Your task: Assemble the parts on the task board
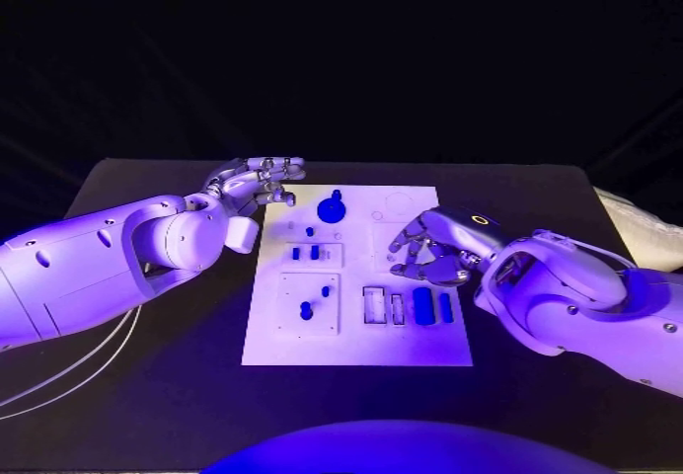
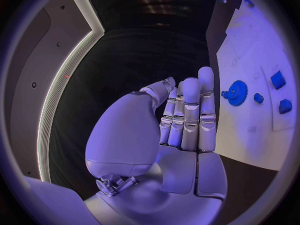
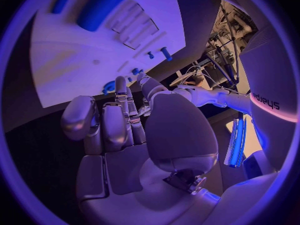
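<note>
The white task board lies mid-table. On it are a blue gear, two small blue blocks below it, a blue peg in the lower-left plate, and upright blue bars at lower right. My left hand hovers just off the board's upper-left corner, fingers extended, holding nothing. In the left wrist view the left hand has the gear to the right of its fingers. My right hand hangs over the board's right side above the bars, fingers bent down, with nothing in it. In the right wrist view the right hand has the board and a thick bar ahead of it.
The black table surrounds the board. White cables trail off near my left arm. A pale bundle lies at the table's right edge.
</note>
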Controlling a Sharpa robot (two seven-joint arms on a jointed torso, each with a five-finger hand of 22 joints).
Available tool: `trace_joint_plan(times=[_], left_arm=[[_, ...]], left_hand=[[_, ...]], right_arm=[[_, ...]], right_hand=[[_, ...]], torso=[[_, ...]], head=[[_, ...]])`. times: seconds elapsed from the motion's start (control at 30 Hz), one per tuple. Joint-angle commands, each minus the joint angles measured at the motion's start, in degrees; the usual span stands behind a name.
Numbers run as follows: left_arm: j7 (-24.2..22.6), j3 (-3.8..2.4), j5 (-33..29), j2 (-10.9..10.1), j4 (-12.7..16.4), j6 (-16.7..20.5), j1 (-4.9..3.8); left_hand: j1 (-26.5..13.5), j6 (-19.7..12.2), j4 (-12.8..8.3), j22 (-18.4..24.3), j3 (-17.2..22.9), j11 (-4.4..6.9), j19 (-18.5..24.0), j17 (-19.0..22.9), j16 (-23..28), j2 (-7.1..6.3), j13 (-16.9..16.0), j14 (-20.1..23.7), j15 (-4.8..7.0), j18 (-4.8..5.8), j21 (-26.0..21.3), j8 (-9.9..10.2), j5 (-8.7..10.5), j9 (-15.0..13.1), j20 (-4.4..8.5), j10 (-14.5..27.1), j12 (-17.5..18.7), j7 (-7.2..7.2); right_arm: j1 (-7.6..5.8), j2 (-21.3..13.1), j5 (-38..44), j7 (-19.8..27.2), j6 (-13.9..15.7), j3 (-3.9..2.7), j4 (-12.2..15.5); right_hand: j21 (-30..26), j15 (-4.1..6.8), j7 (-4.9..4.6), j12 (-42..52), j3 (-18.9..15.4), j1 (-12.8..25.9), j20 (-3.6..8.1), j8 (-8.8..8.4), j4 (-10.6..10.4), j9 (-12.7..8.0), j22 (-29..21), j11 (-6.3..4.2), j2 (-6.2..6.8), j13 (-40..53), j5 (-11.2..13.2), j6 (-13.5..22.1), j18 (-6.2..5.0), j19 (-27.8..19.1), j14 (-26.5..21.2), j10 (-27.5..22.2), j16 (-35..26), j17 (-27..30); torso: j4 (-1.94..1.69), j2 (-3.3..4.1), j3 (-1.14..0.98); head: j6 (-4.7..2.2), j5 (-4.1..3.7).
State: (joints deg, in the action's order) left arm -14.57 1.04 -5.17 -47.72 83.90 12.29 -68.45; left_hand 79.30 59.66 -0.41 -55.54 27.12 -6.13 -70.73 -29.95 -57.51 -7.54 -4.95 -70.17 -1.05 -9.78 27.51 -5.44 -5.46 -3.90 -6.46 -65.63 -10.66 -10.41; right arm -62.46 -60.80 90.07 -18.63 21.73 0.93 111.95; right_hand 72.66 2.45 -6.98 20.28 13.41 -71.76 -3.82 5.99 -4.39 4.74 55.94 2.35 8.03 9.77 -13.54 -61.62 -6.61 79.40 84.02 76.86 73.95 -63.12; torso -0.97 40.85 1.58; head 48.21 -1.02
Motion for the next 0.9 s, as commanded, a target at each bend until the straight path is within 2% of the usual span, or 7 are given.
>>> trace_joint_plan(times=[0.03, 0.07, 0.1, 0.2, 0.27, 0.67, 0.9], left_arm=[[-0.2, 0.01, 0.3, -0.1, 0.4, -0.9, 0.02], [-0.2, 0.06, 0.3, -0.1, 0.5, -0.9, 0.05], [-0.2, 0.12, 0.3, -0.1, 0.5, -0.9, 0.09], [-0.2, 0.23, 0.3, -0.2, 0.6, -1.0, 0.22], [-0.2, 0.26, 0.3, -0.1, 0.6, -1.0, 0.28], [-0.2, 0.33, 0.3, -0.1, 0.5, -1.1, 0.53], [-0.2, 0.34, 0.3, -0.2, 0.5, -1.2, 0.59]], left_hand=[[0.1, -0.3, -0.2, 0.1, -0.1, 0.16, 0.3, 0.1, 0.3, 0.40, -0.1, 0.3, 0.16, -0.63, -0.3, -0.2, -0.32, 0.0, 0.01, 0.3, -0.2, -0.05], [0.1, -0.3, -0.2, 0.1, -0.1, 0.16, 0.3, 0.1, 0.3, 0.40, -0.1, 0.3, 0.16, -0.63, -0.3, -0.2, -0.32, 0.0, 0.01, 0.3, -0.2, -0.05], [0.1, -0.3, -0.2, 0.1, -0.1, 0.16, 0.3, 0.1, 0.3, 0.40, -0.1, 0.3, 0.16, -0.63, -0.3, -0.2, -0.32, 0.0, 0.01, 0.3, -0.2, -0.05], [0.1, -0.3, -0.2, 0.1, -0.1, 0.16, 0.3, 0.1, 0.3, 0.40, -0.1, 0.3, 0.16, -0.63, -0.3, -0.2, -0.32, 0.0, 0.01, 0.3, -0.2, -0.05], [0.1, -0.3, -0.2, 0.1, -0.1, 0.16, 0.3, 0.1, 0.3, 0.40, -0.1, 0.3, 0.16, -0.63, -0.3, -0.2, -0.32, 0.0, 0.01, 0.3, -0.2, -0.05], [0.1, -0.3, -0.2, 0.1, -0.1, 0.16, 0.3, 0.1, 0.3, 0.40, -0.1, 0.3, 0.16, -0.63, -0.3, -0.2, -0.32, 0.0, 0.01, 0.3, -0.2, -0.05], [0.1, -0.3, -0.2, 0.1, -0.1, 0.16, 0.3, 0.1, 0.3, 0.40, -0.1, 0.3, 0.16, -0.63, -0.3, -0.2, -0.32, 0.0, 0.01, 0.3, -0.2, -0.05]], right_arm=[[0.16, -2.6, -7.9, -5.3, -0.1, 0.61, 0.9], [0.35, -3.5, -8.3, -6.0, -0.1, 0.80, 1.1], [0.58, -4.2, -8.4, -6.8, -0.2, 0.96, 1.4], [1.21, -5.7, -7.9, -8.8, -0.5, 1.33, 1.9], [1.52, -6.1, -7.3, -9.9, -0.9, 1.47, 2.1], [3.53, -4.5, -3.5, -13.7, -3.2, 1.78, 2.0], [4.35, -2.6, -2.6, -14.2, -4.1, 1.79, 1.4]], right_hand=[[1.9, 0.82, 0.99, 11.5, -2.6, 1.8, 0.84, 0.47, -1.5, 0.1, 2.9, -1.35, 0.50, 11.2, -2.8, -0.1, 1.07, 1.2, 3.2, 4.4, 2.6, -3.6], [2.4, 1.00, 1.58, 22.2, -3.9, 1.9, 1.21, 0.77, -2.2, 0.1, 3.5, -1.37, 0.52, 23.1, -4.0, -0.1, 1.22, 1.3, 3.4, 4.9, 4.2, -5.9], [2.7, 1.80, 1.53, 30.1, -5.5, 2.6, 0.78, 1.19, -3.4, 0.2, 4.0, -1.30, 0.18, 31.8, -4.1, -0.1, 1.52, 1.4, 3.5, 4.7, 5.4, -7.7], [3.4, 0.73, 1.86, 41.1, -8.3, 2.0, 1.45, 2.19, -5.1, 0.5, 4.9, -1.25, -0.63, 44.6, -4.4, 0.0, 1.22, 1.4, 3.6, 2.9, 7.3, -10.6], [3.7, 0.97, 1.35, 45.3, -10.9, 1.0, 0.86, 3.29, -6.8, 1.0, 5.3, -1.61, -1.63, 50.0, -4.5, 0.3, 1.49, 1.3, 3.5, 0.9, 7.9, -11.4], [4.1, 0.82, 1.32, 46.6, -15.5, 1.4, 0.95, 4.71, -10.6, 1.6, 6.0, -1.39, -2.08, 53.0, -4.2, 0.9, 1.41, 1.2, 3.5, 0.1, 8.4, -12.1], [4.3, 0.83, 1.40, 47.3, -16.7, 1.3, 0.95, 5.23, -11.8, 1.9, 6.4, -1.44, -2.43, 54.3, -4.5, 0.9, 1.48, 1.3, 3.6, 0.4, 8.7, -12.7]], torso=[[0.81, -0.04, 0.09], [0.97, -0.06, 0.06], [1.13, -0.07, 0.04], [1.44, -0.11, -0.01], [1.52, -0.14, -0.04], [1.32, -0.12, 0.04], [1.53, -0.09, 0.12]], head=[[-0.48, -0.72], [-0.56, -0.76], [-0.62, -0.80], [-0.69, -0.79], [-0.79, -0.79], [-0.71, -0.65], [-0.44, -0.36]])
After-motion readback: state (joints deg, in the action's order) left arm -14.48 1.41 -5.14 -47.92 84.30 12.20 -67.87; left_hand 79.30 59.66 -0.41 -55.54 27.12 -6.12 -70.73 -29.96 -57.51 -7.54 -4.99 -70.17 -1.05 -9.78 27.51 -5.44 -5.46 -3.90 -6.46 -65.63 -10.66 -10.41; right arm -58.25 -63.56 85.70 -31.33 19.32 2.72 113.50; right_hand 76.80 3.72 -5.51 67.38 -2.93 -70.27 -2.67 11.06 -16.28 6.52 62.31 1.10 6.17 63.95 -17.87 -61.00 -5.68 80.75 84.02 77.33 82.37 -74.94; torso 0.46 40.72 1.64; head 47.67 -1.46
